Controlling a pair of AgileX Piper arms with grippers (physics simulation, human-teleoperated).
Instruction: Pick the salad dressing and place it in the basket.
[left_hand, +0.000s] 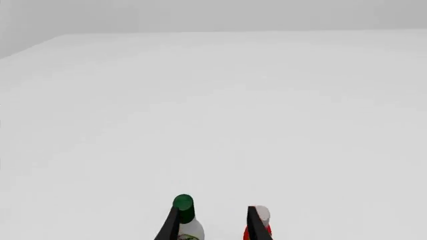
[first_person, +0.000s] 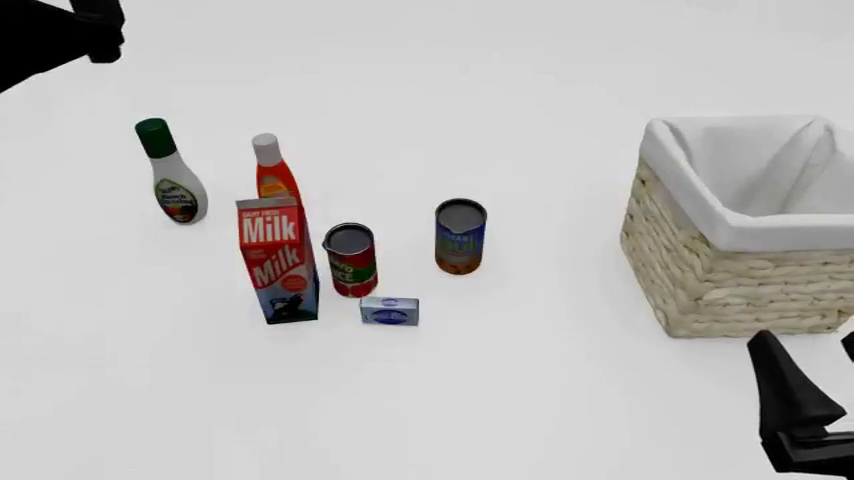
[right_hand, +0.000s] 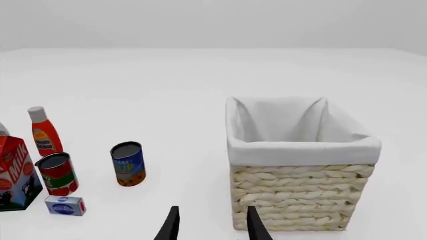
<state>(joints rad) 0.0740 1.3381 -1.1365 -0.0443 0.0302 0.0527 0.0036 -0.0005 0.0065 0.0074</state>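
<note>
Salad dressing (first_person: 170, 175) stands upright on the tabletop (first_person: 534, 400), ahead of our left tool (left_hand: 212, 227), whose fingers sit parted with nothing between them, the green cap by one. We judge the left arm nearer. The basket (first_person: 721, 285) sits just ahead of our right tool (right_hand: 212, 225), also parted and holding nothing.

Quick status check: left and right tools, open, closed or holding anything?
Left tool: open, holding nothing; the salad dressing stands untouched on the table.
Right tool: open, empty, near the basket.
</note>
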